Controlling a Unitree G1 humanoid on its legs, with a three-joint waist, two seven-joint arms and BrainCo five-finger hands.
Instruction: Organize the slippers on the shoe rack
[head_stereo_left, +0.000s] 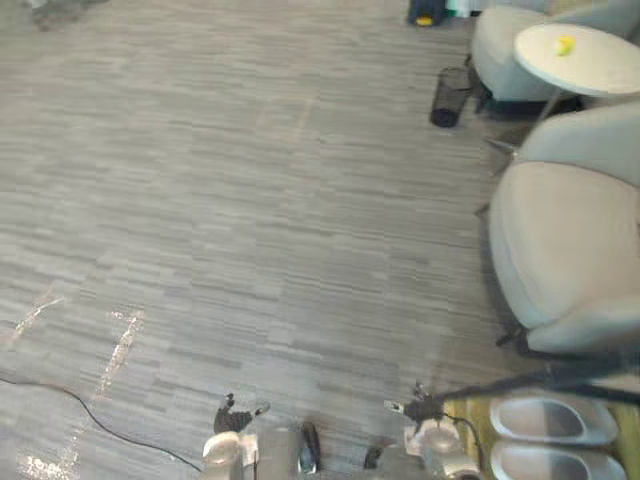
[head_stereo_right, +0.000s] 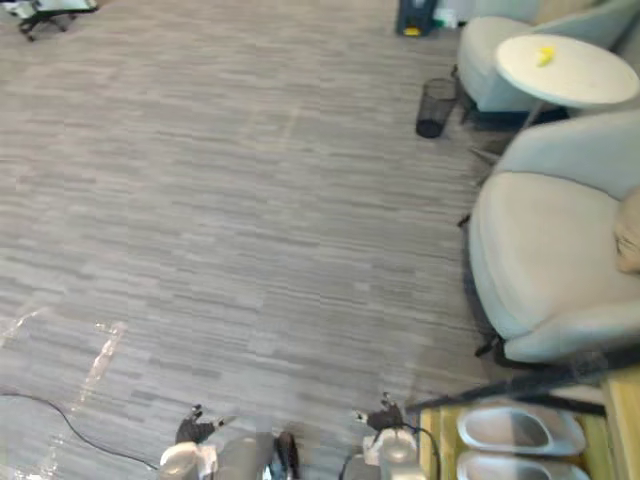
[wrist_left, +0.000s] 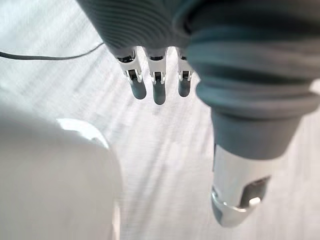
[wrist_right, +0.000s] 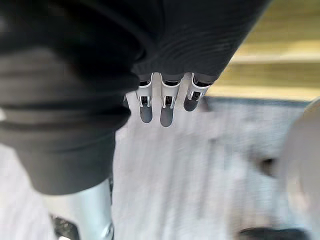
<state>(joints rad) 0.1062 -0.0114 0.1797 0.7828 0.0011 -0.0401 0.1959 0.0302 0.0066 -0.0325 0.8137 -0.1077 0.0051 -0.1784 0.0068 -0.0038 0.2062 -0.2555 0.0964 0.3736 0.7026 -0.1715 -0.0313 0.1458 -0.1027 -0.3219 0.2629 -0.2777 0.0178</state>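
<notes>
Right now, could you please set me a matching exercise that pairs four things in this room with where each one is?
Things:
1. slippers
2. bin
3. yellow object
4. armchair

Places:
A. on the round table
B. standing to the left of that table
C. on the wooden rack
D. just beyond the rack

Pairs: 1-C, 2-B, 3-A, 4-D.

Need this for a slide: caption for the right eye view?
Two pale slippers on the wooden shoe rack, beside a grey armchair on grey floor.
</notes>
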